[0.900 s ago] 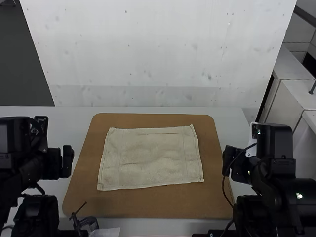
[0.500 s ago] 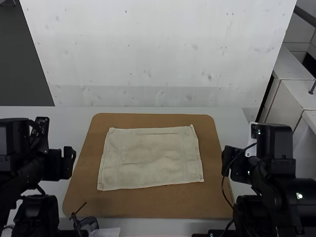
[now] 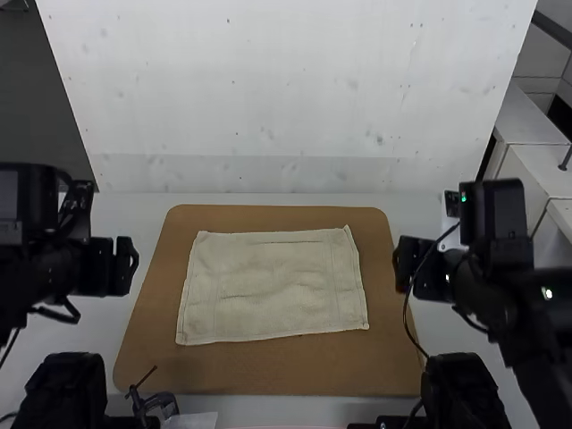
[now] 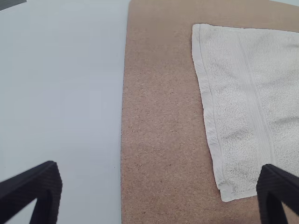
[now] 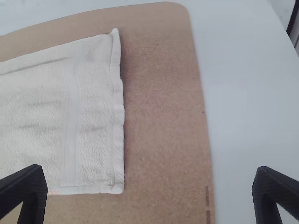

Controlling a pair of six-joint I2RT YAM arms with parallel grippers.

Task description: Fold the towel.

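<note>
Towel point(image 3: 273, 286): lies spread in one flat piece. At the left gripper point(image 3: 113, 256): spreads two black, tapered fingers wide apart, above the strip where white table point(image 3: 420, 207) meets brown board point(image 3: 268, 380), to the left of the cloth. In the left wrist view: shows both fingers point(image 4: 46, 191) well apart, with the board's edge running between and one fingertip overlapping the cloth's near part. At the right gripper point(image 3: 420, 259): likewise spreads two black, tapered fingers wide, near the board's right edge, with bare board between fingertips in the right wrist view and one fingertip just beside the cloth's near hem.

Next outward, on the cloth: lies pale cream on the middle of the board, roughly rectangular and a little skewed, with the long sides running left to right. Shows low wrinkles across the middle, a woven band near each short side, stitched hems, and a small point at the far right corner.

Farther out: shows brown board around all four sides, with rounded far corners, then white table. Near the board's near left part: stands a small black device point(image 3: 161, 404) with a thin rod. Hangs a black cable point(image 3: 408, 331) beside the right arm.
</note>
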